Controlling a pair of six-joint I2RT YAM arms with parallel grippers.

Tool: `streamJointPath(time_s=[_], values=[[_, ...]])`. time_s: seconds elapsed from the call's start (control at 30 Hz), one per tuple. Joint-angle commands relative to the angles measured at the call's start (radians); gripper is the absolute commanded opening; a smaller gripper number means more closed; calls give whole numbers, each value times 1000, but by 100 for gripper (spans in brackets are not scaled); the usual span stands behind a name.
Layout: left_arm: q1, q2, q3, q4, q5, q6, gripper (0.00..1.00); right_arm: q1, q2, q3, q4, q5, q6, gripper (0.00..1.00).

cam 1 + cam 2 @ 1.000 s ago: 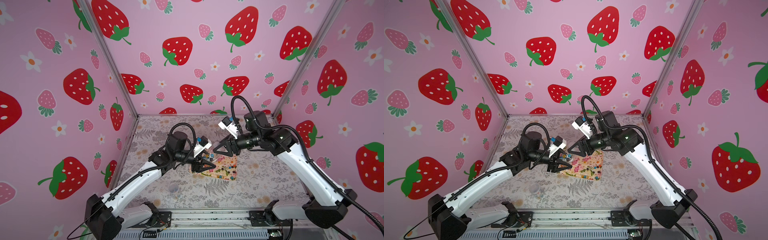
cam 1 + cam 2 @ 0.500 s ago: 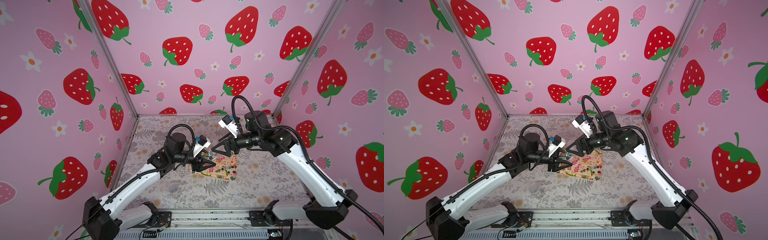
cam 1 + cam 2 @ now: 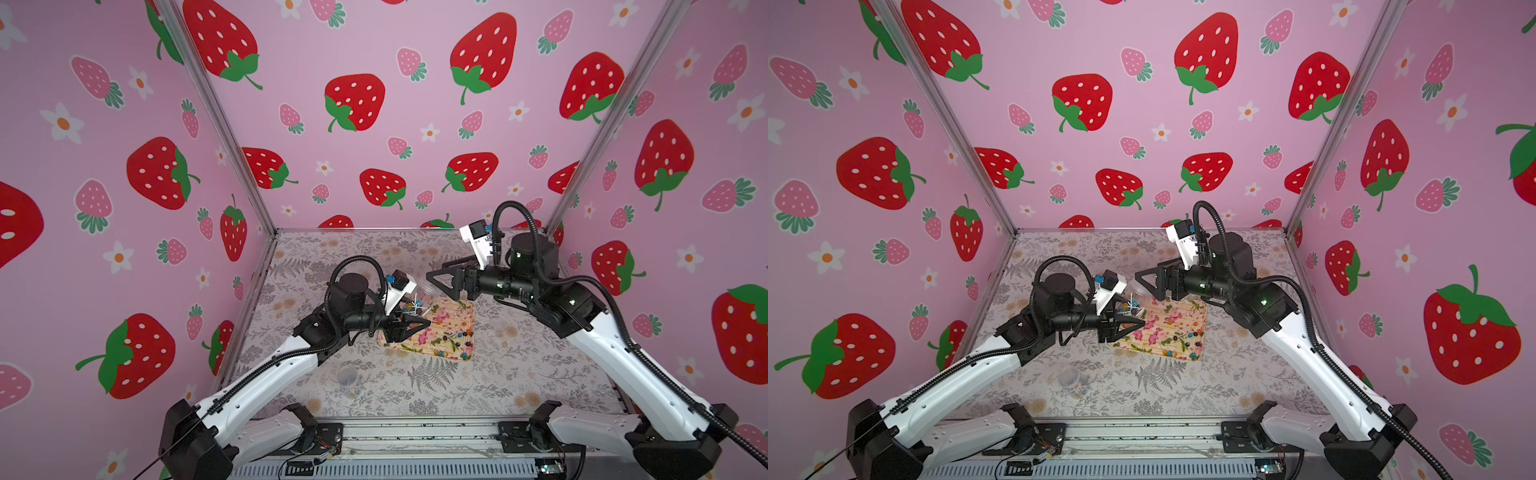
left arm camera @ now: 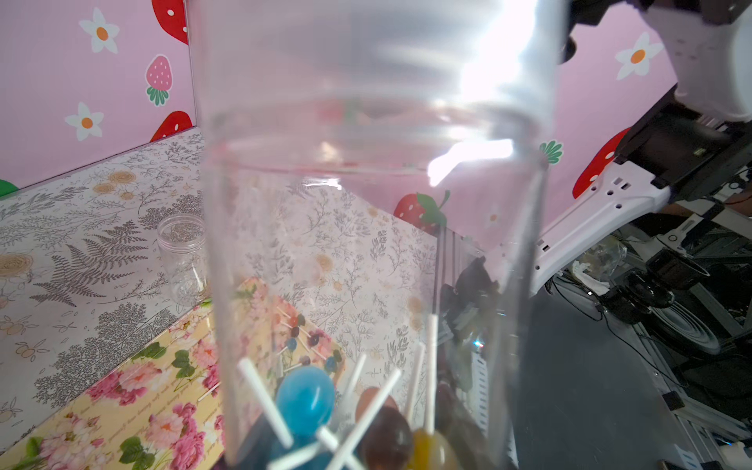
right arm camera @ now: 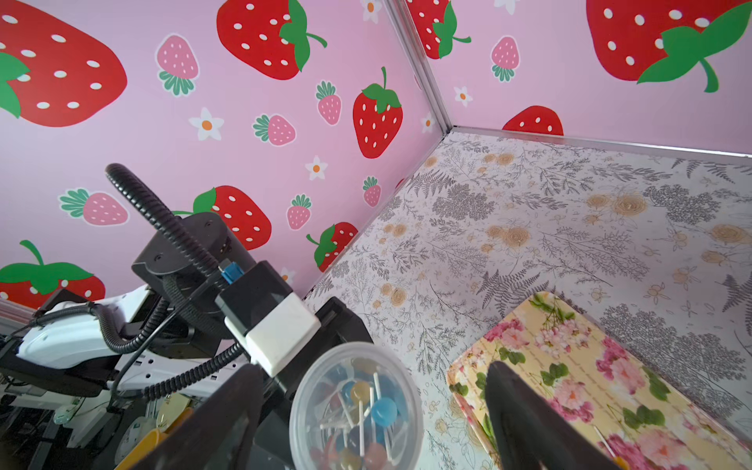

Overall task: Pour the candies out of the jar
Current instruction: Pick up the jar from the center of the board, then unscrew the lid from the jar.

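Left gripper (image 3: 409, 325) is clamped on the jar (image 5: 354, 407) over the tray's (image 3: 446, 322) left edge, candies (image 4: 305, 401) piled at the gripped end, long axis aimed at the right gripper (image 3: 434, 275), whose released jaws are clear of the far end.

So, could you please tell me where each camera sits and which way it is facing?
Top views: high in front, looking down on the table; left arm, right arm, left hand and right hand show.
Left wrist: on the left arm, looking through the jar it holds toward the tray; the right arm shows.
Right wrist: on the right arm, facing the jar's end; its open fingers and the left arm show.
Shared: both wrist views show jar, candies, tray.
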Motion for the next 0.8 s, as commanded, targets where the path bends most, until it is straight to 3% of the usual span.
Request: streamJointPath(time_s=[0.0,0.57,0.77], values=[[-8,-20,-3,66,-19,-9,44,21,11,-6,76,39,41,88],[-13,-28,-2,75,-37,-11,44,48,2,-48,54,83,30,83],[-14,-28,-2,79,-31,-14,44,48,8,-40,64,69,23,62]])
